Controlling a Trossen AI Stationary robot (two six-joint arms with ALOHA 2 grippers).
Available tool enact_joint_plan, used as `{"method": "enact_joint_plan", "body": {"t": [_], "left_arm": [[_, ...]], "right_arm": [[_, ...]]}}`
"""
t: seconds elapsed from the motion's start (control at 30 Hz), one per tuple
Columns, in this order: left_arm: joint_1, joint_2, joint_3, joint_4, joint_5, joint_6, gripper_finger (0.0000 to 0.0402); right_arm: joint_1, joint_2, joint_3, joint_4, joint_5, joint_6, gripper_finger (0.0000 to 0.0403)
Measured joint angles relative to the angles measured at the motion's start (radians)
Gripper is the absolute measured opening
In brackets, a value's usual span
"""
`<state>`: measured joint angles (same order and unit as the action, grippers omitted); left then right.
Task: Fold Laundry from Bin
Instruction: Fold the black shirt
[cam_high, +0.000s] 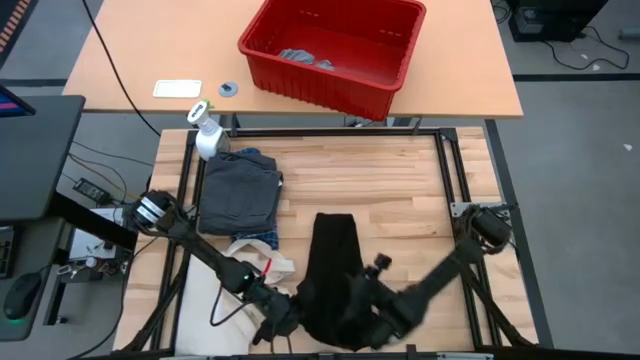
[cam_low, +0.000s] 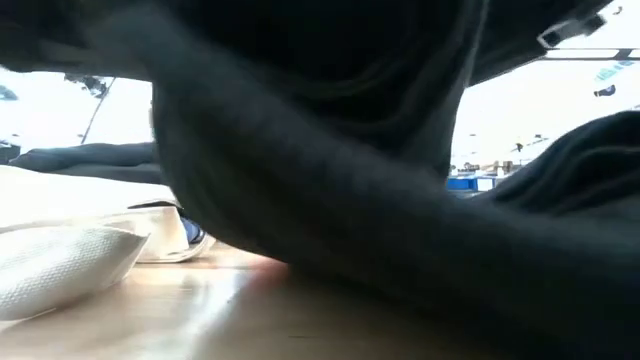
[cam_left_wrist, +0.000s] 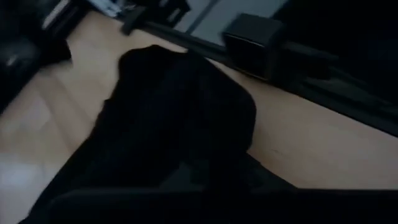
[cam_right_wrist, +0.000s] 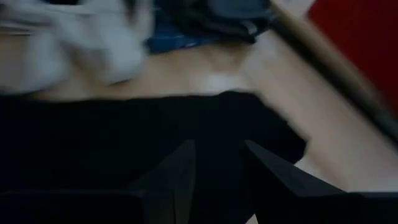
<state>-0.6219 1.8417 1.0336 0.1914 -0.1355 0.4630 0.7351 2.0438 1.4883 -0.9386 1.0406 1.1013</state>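
Black garment (cam_high: 333, 270) — near edge between both pincers: left pincer (cam_high: 283, 322) clenched on it, right pincer (cam_high: 385, 325) part open.

Large black garment (cam_high: 335, 275) lies at the wooden table's (cam_high: 400, 190) near edge; folded dark grey garment (cam_high: 238, 190) lies toward its left edge.

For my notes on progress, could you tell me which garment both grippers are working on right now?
The black garment, spread at the table's near edge, between the left gripper and right gripper. The folded dark grey piece lies apart.
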Motion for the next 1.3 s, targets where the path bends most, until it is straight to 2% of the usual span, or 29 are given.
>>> {"method": "enact_joint_plan", "body": {"t": [0.13, 0.33, 0.53, 0.63, 0.8, 0.9, 1.2, 1.3], "left_arm": [[0.019, -0.004, 0.0, -0.001, -0.02, -0.078, 0.0016], [0.036, -0.005, 0.0, 0.002, -0.024, -0.174, 0.0016], [0.019, -0.004, 0.0, 0.001, -0.032, -0.201, 0.0016], [0.015, -0.004, 0.0, -0.001, -0.058, -0.202, 0.0016], [0.015, -0.005, -0.019, 0.022, -0.058, -0.251, 0.0016], [0.015, -0.015, -0.04, 0.023, -0.086, -0.287, 0.0016], [0.038, -0.195, -0.092, 0.046, -0.26, -0.33, 0.0016], [0.075, -0.205, -0.092, 0.045, -0.268, -0.365, 0.0016]], "right_arm": [[-0.11, 0.0, 0.0, -0.001, 0.013, -0.107, 0.0141], [-0.232, -0.006, -0.062, 0.193, -0.15, -0.35, 0.0139], [-0.291, -0.012, -0.241, 0.549, -0.323, -0.488, 0.0119], [-0.295, -0.013, -0.35, 0.782, -0.349, -0.526, 0.0109], [-0.291, -0.019, -0.533, 1.138, -0.393, -0.494, 0.0103], [-0.272, -0.019, -0.603, 1.278, -0.414, -0.471, 0.0099], [-0.182, -0.054, -0.636, 1.308, -0.423, -0.45, 0.0091], [-0.181, -0.085, -0.637, 1.285, -0.489, -0.452, 0.0091]]}}
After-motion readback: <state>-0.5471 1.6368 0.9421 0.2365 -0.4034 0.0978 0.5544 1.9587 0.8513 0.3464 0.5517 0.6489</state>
